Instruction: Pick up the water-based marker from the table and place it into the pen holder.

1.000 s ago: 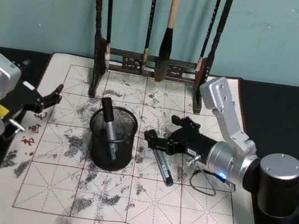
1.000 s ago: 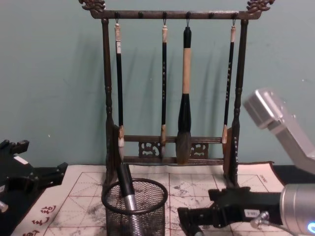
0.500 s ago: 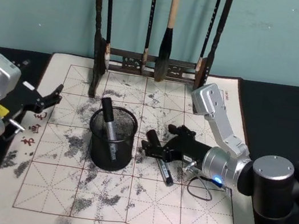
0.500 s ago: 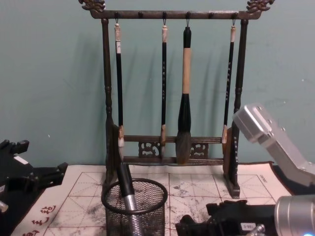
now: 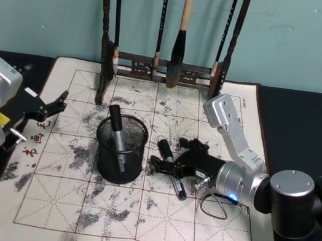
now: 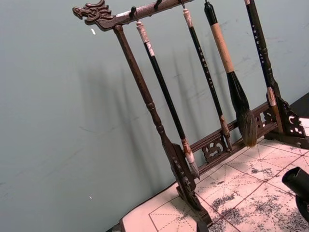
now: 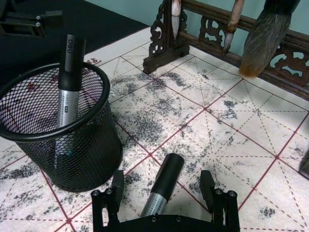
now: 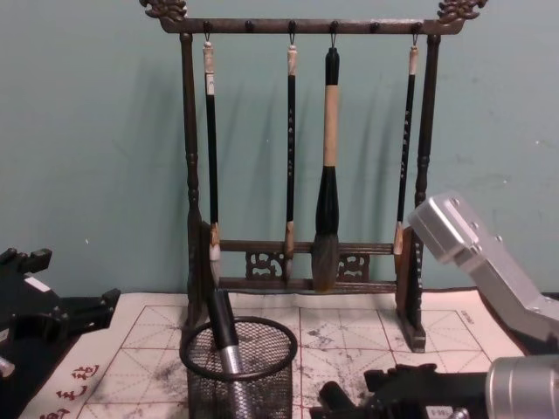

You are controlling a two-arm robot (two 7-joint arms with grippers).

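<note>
Marker: silver barrel, black cap, flat on the mat beside the holder. Right pincer is low, fingers apart, straddling the marker. Left pincer is parked, apart.

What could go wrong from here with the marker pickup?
The open right gripper straddles the marker lying flat; it could roll or skew as the fingers close. The pen holder stands close by and already holds a leaning marker, so the arm might nudge it or the markers collide. The left gripper is parked far left.
</note>
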